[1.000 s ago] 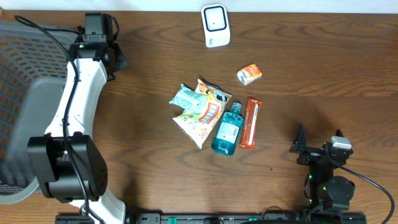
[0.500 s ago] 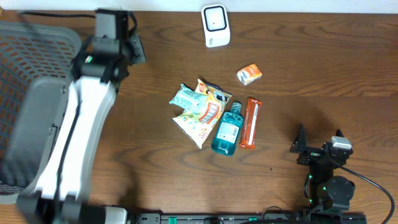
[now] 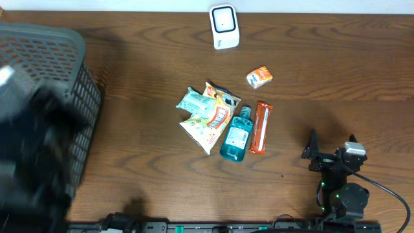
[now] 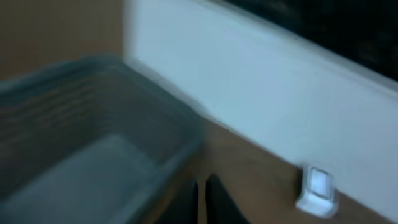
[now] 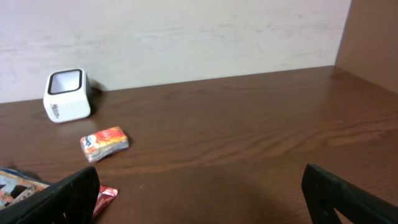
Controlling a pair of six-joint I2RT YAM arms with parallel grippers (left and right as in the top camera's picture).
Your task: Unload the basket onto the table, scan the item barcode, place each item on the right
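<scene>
Overhead, a grey mesh basket (image 3: 84,123) is sitting at the far left of the worktop (image 3: 142,77), and the left arm (image 3: 32,149) is showing over it only as a dark blur. In the left wrist view, the left gripper (image 4: 202,200) is clenched with nothing between its fingers. It is hanging by the basket's edge, well apart from the goods.

The things to be scanned are lying in a loose cluster at the middle of the worktop. A few snack packets (image 3: 208,115) are overlapping one another. A blue bottle (image 3: 236,134) is lying just beside them on the right, and an orange bar (image 3: 261,127) is lying alongside the bottle. Both the bottle and the bar are pointing their long axes roughly toward the back wall. A small orange box (image 3: 259,77) is lying apart, farther back. The white scanner (image 3: 224,26) is standing at the back edge, behind the cluster.

At the lower right, the right gripper (image 3: 331,145) is resting with its fingers spread wide and holding nothing. It is facing the back wall.

Judging from this layout, the right arm is much the nearer one. The bar is lying to its left and slightly ahead, so the arm is likely needing a leftward reach, with the fingers closing across the bar's narrow width. Which item is meant, and where its barcode is facing, cannot be told.
</scene>
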